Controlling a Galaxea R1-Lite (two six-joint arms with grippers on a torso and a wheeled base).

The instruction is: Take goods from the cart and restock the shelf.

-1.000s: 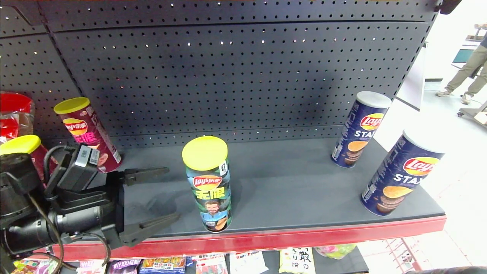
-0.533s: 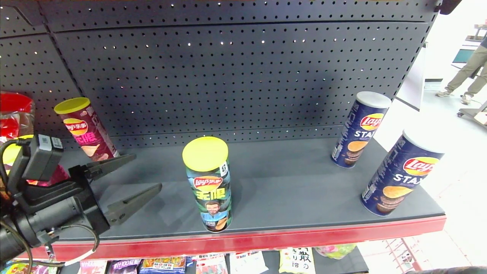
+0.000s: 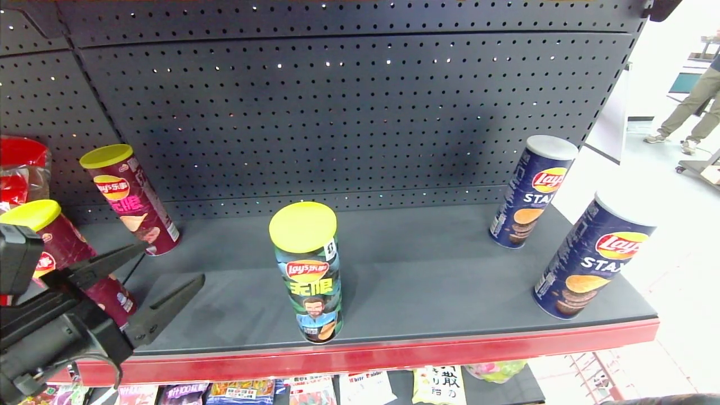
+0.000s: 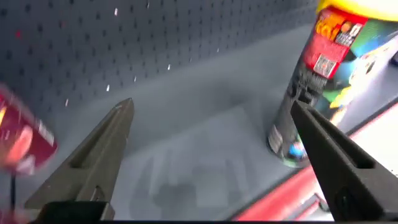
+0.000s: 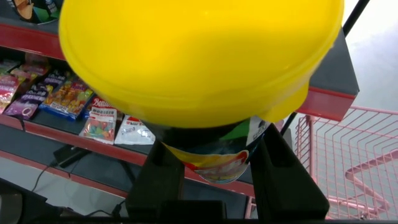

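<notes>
Now the left gripper point(image 3: 171, 261) hangs over the left end of the shelf point(image 3: 427, 270), near the red front edge. Its two dark fingers are wide apart and hold nothing. In the left wrist view the left gripper point(image 4: 211, 104) points along the shelf floor toward the back wall point(image 4: 155, 37).

A green can point(image 3: 308, 275) with a yellow lid stands upright near the front of the shelf, a bit left of the middle. It is more than a can's width to the right of the left gripper and does not touch it. The left wrist view shows the green can point(image 4: 317, 81) past one fingertip.

Two red cans with yellow lids stand at the left end. The back red can point(image 3: 130, 197) is against the back wall point(image 3: 337, 112). The front red can point(image 3: 59, 239) is partly hidden behind the left gripper. Two blue cans with pale lids stand at the right end, well apart from the green can. The back blue can point(image 3: 534, 191) is near the wall. The front blue can point(image 3: 590, 259) is by the front edge.

The right gripper point(image 5: 214, 155) is clamped on the held can point(image 5: 199, 56), which has a big yellow lid. Its fingers press on both sides of the body under the lid. Beyond it are the pink wire cart point(image 5: 348, 168) and snack bags point(image 5: 68, 93) on a lower shelf.
</notes>
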